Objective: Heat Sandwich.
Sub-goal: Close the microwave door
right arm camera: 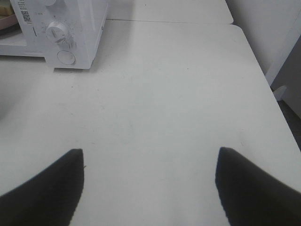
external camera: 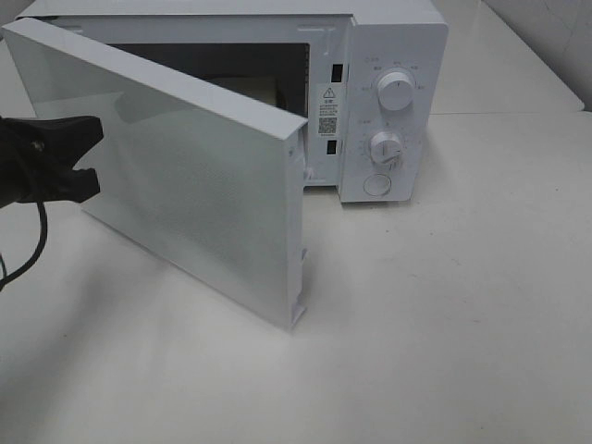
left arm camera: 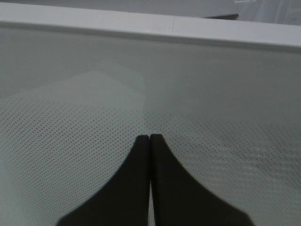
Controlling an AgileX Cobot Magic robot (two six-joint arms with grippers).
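The microwave (external camera: 393,55) door (external camera: 185,176) stands half open, with the left gripper (left arm camera: 149,139), shut and empty, at its outer face. The right gripper (right arm camera: 150,155) hangs open, clear of the microwave. The sandwich (external camera: 252,90) shows as a pale sliver inside; the shut tips may skid off the glossy door, leaving it unlatched.

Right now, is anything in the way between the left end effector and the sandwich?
Yes. The half-open microwave door stands between them. The shut left end effector is at the door's outer side. A pale patch inside the microwave, probably the sandwich, lies behind the door.
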